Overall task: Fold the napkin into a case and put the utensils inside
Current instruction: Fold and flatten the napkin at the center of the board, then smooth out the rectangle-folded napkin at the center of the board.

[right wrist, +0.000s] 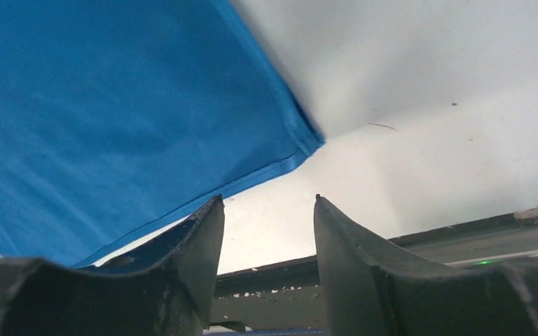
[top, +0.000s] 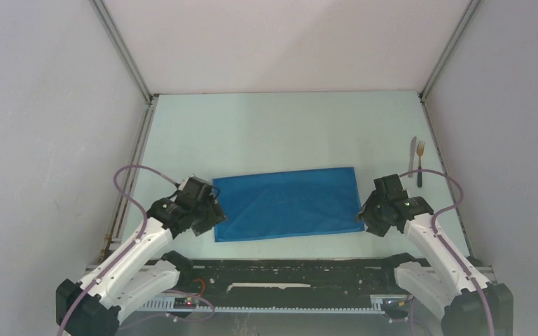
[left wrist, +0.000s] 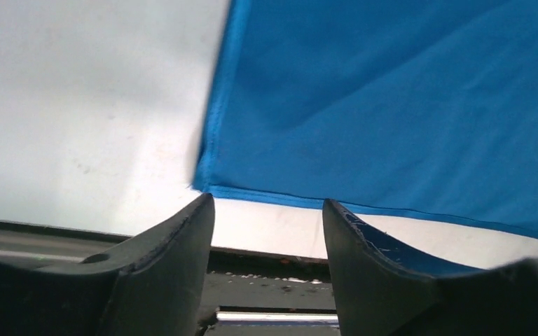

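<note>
The left tool (left wrist: pixel 268 213) is released, its dark fingers (left wrist: pixel 182 241) spread with nothing between them, and the napkin (top: pixel 287 203) lies flat on the desk (top: pixel 287 129) with its near left corner just ahead of the tips. The right tool (right wrist: pixel 268 210) is likewise released and grasps nothing, with the cloth's near right corner just ahead of it, toward its right finger. The knife (top: pixel 412 148) and fork (top: pixel 419 165) lie side by side beyond the right tool and a little to its right, apart from the napkin.
</note>
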Tool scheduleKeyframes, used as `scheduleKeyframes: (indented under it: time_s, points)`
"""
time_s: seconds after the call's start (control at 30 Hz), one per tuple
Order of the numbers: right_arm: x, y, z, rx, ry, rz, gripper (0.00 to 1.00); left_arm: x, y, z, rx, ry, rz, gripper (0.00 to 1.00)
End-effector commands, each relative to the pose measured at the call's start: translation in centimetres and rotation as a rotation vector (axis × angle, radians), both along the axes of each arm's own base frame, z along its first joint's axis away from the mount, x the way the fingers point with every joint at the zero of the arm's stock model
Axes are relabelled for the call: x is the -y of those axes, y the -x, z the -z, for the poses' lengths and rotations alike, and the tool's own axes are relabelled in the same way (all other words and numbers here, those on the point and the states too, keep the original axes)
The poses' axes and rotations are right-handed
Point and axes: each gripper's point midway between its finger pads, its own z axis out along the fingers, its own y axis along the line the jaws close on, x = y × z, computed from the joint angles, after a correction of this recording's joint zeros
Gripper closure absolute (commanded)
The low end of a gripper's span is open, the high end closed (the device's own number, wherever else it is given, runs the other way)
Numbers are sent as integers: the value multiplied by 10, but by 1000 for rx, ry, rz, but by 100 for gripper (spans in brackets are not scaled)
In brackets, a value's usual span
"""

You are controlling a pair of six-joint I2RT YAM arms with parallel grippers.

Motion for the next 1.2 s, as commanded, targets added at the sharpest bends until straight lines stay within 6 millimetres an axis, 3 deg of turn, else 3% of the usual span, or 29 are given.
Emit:
scheduleKeyframes:
  time_s: [0.0,0.07,0.17,0.37,0.53,0.6,0.7,0.8,0.93,1.0,1.1,1.17]
  points:
    - [-20,-20,-22,106,-56,-87,40,26,-16,-14,74,96,92,40]
    - [-35,-37,-26,165,-102,-177,38,39,-25,-5,93,145,113,48]
    - [-49,-47,-17,164,-184,-240,37,44,-23,19,21,143,123,52]
    - [-27,-34,31,85,-226,-146,33,31,-4,68,-62,97,85,51]
    - [-18,-30,43,41,-194,-72,29,19,16,92,-139,61,65,44]
    - [-16,-32,34,52,-171,-76,19,20,14,83,-130,58,82,42]
    - [-18,-46,-4,179,-105,-144,2,24,-10,41,3,64,103,31]
    - [-43,-76,-44,365,-197,-259,0,40,-41,-11,177,150,130,1]
    - [-93,-118,-85,537,-379,-430,0,80,-97,-65,378,377,142,0]
    - [-122,-140,-100,614,-503,-487,0,104,-128,-79,476,488,151,0]
    - [-156,-169,-99,629,-672,-526,0,125,-168,-72,527,554,138,2]
    - [-166,-187,-92,627,-752,-515,0,130,-192,-65,540,594,101,3]
